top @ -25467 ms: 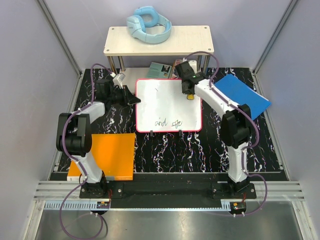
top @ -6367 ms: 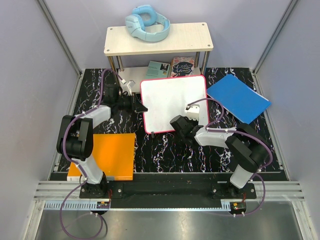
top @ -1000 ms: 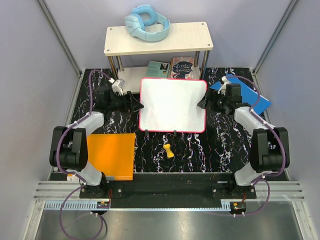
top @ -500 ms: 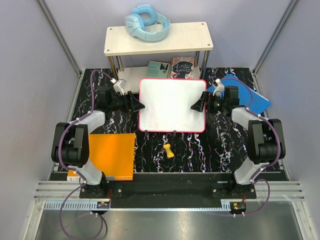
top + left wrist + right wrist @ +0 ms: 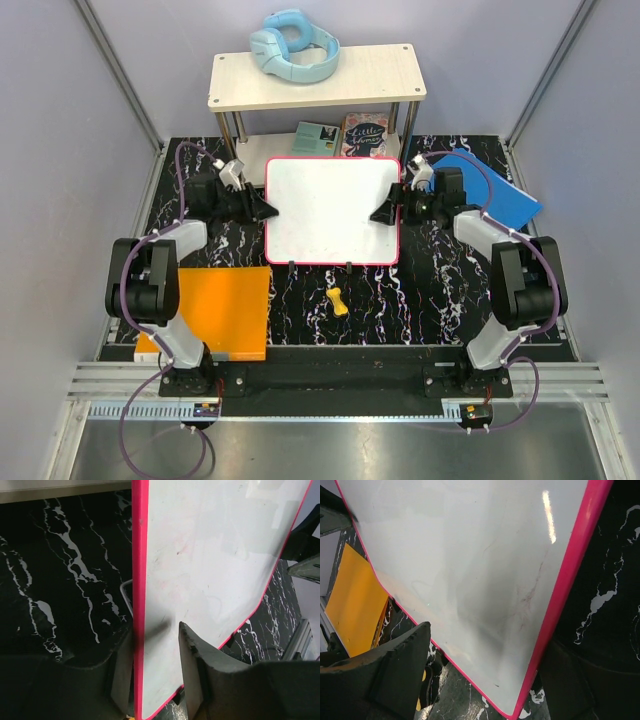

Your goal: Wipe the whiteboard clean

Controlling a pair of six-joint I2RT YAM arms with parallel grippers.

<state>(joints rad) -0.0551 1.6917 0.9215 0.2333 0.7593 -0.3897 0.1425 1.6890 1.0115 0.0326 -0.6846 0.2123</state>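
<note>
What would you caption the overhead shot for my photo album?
The left gripper and right gripper straddle opposite edges of the blank whiteboard, with a small yellow object nearby.

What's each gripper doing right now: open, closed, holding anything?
Left gripper: partly open at the whiteboard, fingers above and below its left rim.
Right gripper: open at the same whiteboard, straddling its right rim.

Tight behind the whiteboard (image 5: 330, 205), shelf (image 5: 318, 80) right there; near tabletop (image 5: 430, 295) lies open, just a yellow piece (image 5: 339, 301) and orange sheet (image 5: 225, 310) on it.
</note>
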